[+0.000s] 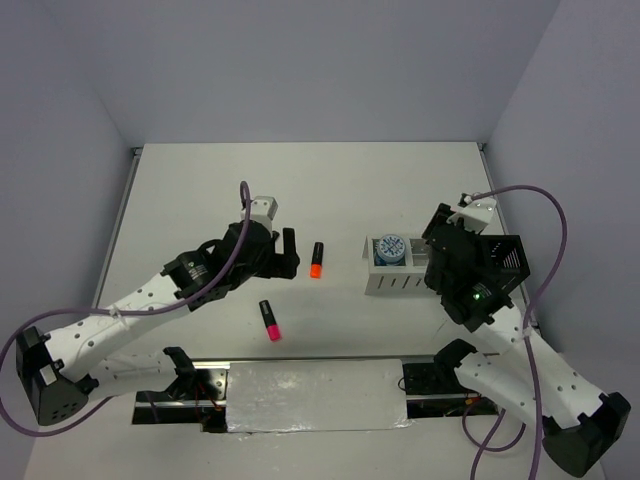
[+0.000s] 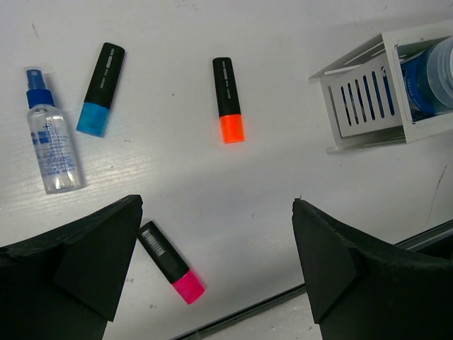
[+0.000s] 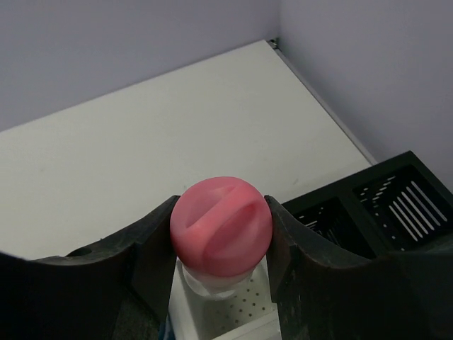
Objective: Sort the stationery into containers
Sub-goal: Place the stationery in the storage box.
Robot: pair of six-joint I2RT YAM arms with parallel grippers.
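**Pink tube [image 3: 221, 230] clamped in R gripper [image 3: 221, 207]; L gripper [image 2: 216, 212] wide open, empty**

The tube stands upright betw. the R fingers, which are closed on its round pink cap. Its clear neck shows just below the cap. It's held over the right compartment of the white slatted organizer [image 1: 395, 282]; can't tell if its base touches the floor there. The left compartment holds a round blue tin [image 1: 390, 247] w/ a dotted lid. Just right of the organizer is the black mesh box [image 1: 508, 258], partly under the R arm.

Left of the organizer on the table [image 1: 200, 190] lies the orange marker [image 1: 317, 261]. The pink marker [image 1: 269, 320] is nearer & further left. The L wrist view also shows the blue marker [image 2: 101, 89] & the clear blue-capped bottle [image 2: 51, 140], side by side left of the orange one. The L gripper hovers above these items, nothing betw. its fingers.
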